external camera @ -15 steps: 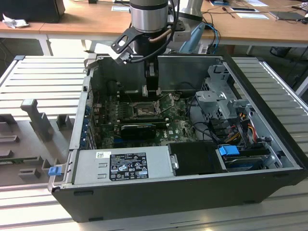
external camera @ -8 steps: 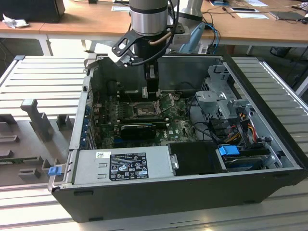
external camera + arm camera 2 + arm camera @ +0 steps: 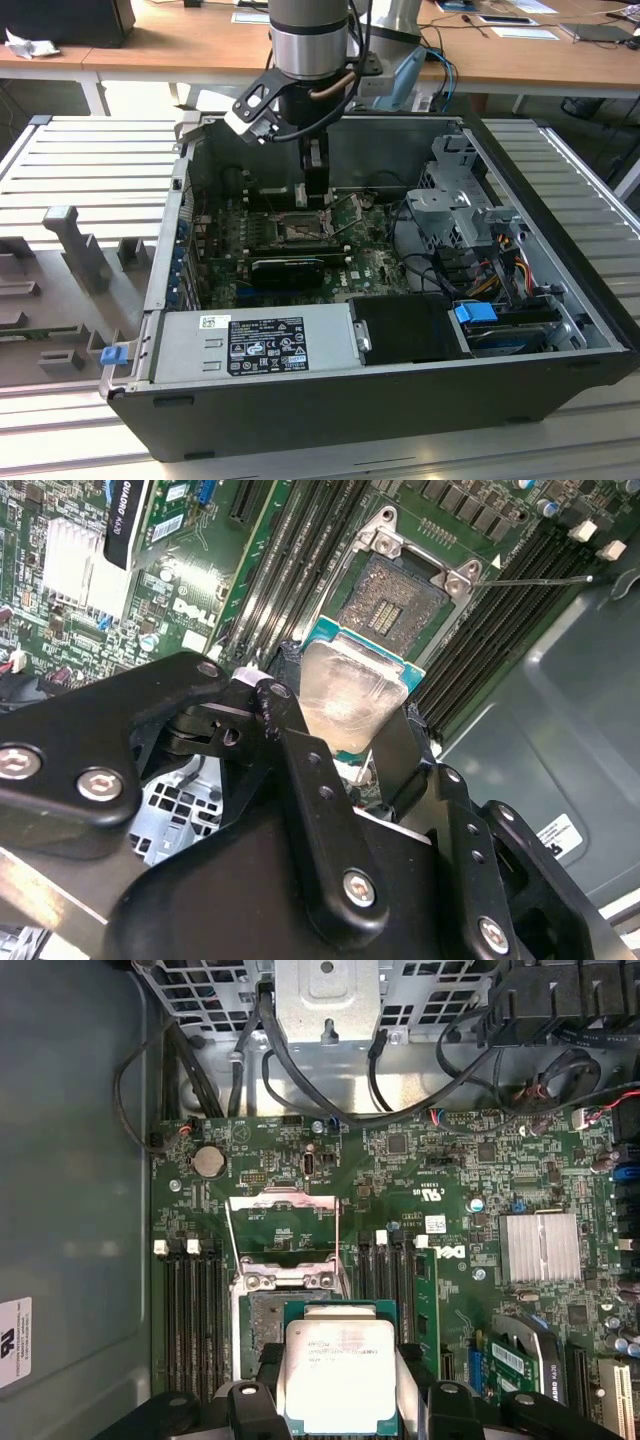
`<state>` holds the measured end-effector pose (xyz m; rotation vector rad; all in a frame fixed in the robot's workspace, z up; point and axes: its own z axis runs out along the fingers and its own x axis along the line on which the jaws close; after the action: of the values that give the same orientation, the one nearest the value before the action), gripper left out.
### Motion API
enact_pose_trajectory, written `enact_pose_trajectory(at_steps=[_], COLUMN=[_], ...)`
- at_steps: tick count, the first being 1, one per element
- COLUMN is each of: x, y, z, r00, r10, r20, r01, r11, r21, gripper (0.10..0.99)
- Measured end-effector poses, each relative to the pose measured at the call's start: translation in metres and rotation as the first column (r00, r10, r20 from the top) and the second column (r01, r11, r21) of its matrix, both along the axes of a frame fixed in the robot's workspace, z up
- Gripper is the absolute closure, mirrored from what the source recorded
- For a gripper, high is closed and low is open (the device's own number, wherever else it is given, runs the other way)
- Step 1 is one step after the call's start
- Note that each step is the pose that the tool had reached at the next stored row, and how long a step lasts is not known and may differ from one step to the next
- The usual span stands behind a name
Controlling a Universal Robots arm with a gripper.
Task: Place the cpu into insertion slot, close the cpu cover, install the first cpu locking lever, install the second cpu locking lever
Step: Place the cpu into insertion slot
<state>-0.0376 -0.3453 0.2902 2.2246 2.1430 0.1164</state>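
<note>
One Universal Robots arm reaches down into one open computer case (image 3: 350, 410) that lies on its side on a ribbed metal worktop (image 3: 80, 150). Its claw (image 3: 315, 170) hangs over the middle of the green motherboard (image 3: 480, 1160). In both wrist views the claw (image 3: 345, 1392) (image 3: 345, 725) is clamped on one cpu (image 3: 340, 1370) (image 3: 345, 690). Two black fingers (image 3: 250, 1402) press against opposite edges of the chip, whose silver-grey top faces the cameras. The cpu is held directly over one bare socket (image 3: 400, 595) (image 3: 262, 1308) and hides part of it; whether it touches the socket I cannot tell. One cpu cover (image 3: 282, 1200), a thin metal frame with a square window, stands swung open on the far side of the socket from the claw. In the second wrist view one thin wire lever (image 3: 540, 580) stretches away from a corner of the socket. Two banks of long black memory slots flank the socket, one on each side. On the board are also one round coin battery (image 3: 208, 1162) and one finned silver heatsink (image 3: 540, 1245) (image 3: 70, 560). In the exterior view one grey power supply (image 3: 255, 345) sits along the case's near wall, and two blue plastic tabs show, one inside the case (image 3: 475, 312) and one at its outer corner (image 3: 112, 354).
</note>
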Motion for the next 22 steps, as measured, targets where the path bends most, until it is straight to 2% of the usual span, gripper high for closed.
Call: enact_pose_trajectory(at_steps=[13, 22], x=[0.0, 0.0], y=[0.0, 0.0], z=[-0.0087, -0.0179], r00=[1.0, 1.0], r10=[0.0, 0.0], r20=[0.0, -0.0001], r01=[0.0, 0.0], r11=[1.0, 1.0], r21=[0.0, 0.003], gripper=[0.561, 0.561])
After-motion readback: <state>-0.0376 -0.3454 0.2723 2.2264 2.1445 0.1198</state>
